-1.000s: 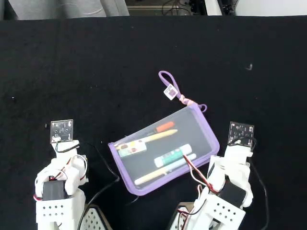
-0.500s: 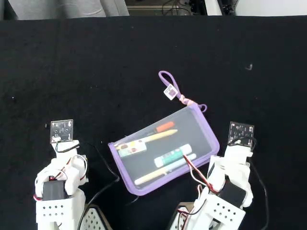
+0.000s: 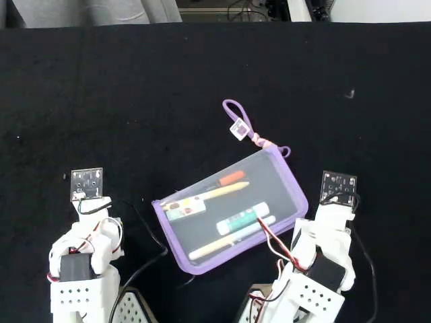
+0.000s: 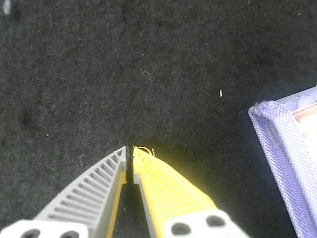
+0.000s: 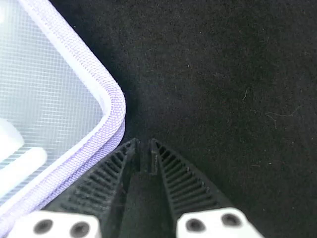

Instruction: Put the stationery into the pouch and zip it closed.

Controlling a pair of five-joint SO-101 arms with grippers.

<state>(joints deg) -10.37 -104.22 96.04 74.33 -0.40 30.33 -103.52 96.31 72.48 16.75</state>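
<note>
Pouch (image 3: 269, 182) lower centre of high view, stationery (image 3: 225, 191) inside. Left gripper (image 4: 130, 152) jaws together, empty, near pouch corner. Right gripper (image 5: 142, 148) jaws together, empty, just beside pouch edge

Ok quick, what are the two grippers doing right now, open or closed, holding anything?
Left gripper: closed, holding nothing, beside the pouch.
Right gripper: closed, holding nothing, next to a corner of the pouch.
</note>
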